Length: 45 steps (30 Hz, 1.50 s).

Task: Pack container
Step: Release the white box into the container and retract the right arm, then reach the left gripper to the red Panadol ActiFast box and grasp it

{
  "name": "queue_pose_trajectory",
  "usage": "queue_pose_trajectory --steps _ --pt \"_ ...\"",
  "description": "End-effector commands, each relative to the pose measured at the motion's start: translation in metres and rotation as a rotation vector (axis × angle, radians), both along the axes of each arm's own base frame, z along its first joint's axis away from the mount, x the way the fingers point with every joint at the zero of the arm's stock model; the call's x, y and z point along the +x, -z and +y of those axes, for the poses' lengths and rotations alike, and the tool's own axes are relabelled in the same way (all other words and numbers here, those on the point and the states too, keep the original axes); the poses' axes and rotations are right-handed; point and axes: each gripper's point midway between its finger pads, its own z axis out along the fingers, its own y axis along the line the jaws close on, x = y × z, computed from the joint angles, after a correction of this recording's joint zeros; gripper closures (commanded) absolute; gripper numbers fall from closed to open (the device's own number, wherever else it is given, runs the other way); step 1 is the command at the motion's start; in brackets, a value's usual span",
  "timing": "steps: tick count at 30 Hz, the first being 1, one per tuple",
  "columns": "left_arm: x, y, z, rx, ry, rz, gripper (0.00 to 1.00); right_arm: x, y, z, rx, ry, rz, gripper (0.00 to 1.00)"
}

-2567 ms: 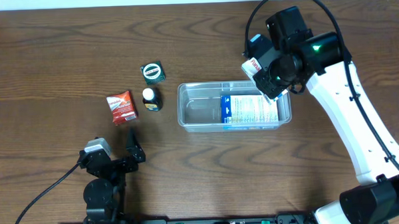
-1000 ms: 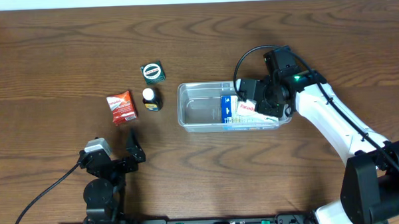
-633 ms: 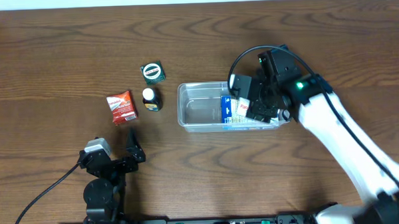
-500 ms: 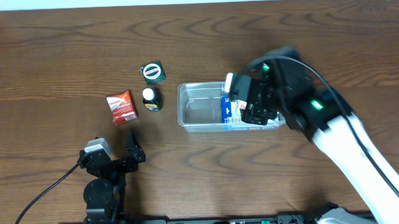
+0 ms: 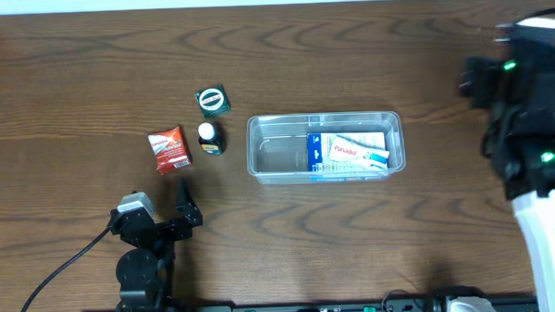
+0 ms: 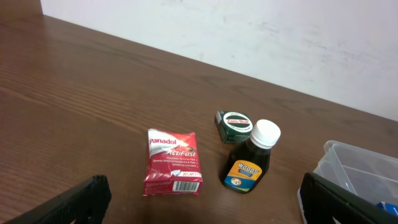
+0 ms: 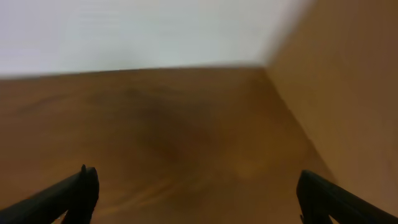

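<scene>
3 loose items, the red box (image 5: 170, 150), bottle (image 5: 208, 137) and green tin (image 5: 213, 101), lie left of the container (image 5: 278, 158). The left gripper (image 5: 188, 204) is nearer them, its fingers spread wide and empty. The right gripper (image 7: 196, 196), right of the container, also gapes empty.

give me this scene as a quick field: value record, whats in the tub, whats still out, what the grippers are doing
container: clear plastic tub, open top
inside, right half: white Panadol box lying on a blue and white box
inside, left half: bare
outside, left of it: red Panadol ActiFast pack flat, Woods' bottle upright, small green box
left gripper: open, empty, facing those three items
right gripper: open, empty, well off to the container's right
</scene>
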Motion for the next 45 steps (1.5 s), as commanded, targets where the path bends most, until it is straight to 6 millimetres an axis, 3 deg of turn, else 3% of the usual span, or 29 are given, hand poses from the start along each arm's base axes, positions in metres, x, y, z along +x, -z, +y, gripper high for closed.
queue_pose_trajectory --steps 1,5,9,11,15,22,26,32,35,38,45 --pt "-0.001 0.014 0.001 0.018 -0.002 0.044 0.02 -0.011 0.014 -0.049 0.123 0.278 -0.075 0.01" --pt "-0.001 0.014 0.001 0.018 -0.002 0.044 0.02 -0.012 0.032 -0.074 0.122 0.348 -0.029 0.01" --pt "-0.001 0.014 0.0 0.009 0.003 0.043 0.02 -0.009 0.045 -0.08 0.123 0.364 0.008 0.01" --pt "0.0 0.009 -0.009 -0.014 0.055 0.021 0.02 -0.007 0.05 -0.08 0.124 0.364 0.023 0.01" --pt "-0.006 -0.023 -0.04 -0.05 0.233 -0.016 0.02 -0.005 0.055 -0.08 0.124 0.364 0.038 0.01" --pt "-0.012 -0.075 -0.006 -0.016 0.033 0.263 0.02 -0.005 0.056 -0.08 0.125 0.364 0.04 0.01" --pt "0.008 -0.107 0.001 0.026 -0.003 0.503 0.02 -0.005 0.056 -0.08 0.125 0.364 0.04 0.01" --pt "0.067 -0.134 -0.001 0.13 0.054 0.741 0.02 -0.005 0.056 -0.08 0.125 0.364 0.04 0.01" --pt "0.104 -0.126 -0.003 0.13 0.054 0.766 0.02 -0.005 0.056 -0.08 0.125 0.364 0.04 0.01" --pt "0.131 -0.1 -0.004 0.111 0.045 0.805 0.02 -0.005 0.056 -0.08 0.125 0.364 0.04 0.01" --pt "0.147 -0.027 0.009 0.021 -0.016 1.015 0.02 -0.005 0.056 -0.08 0.125 0.364 0.04 0.01"
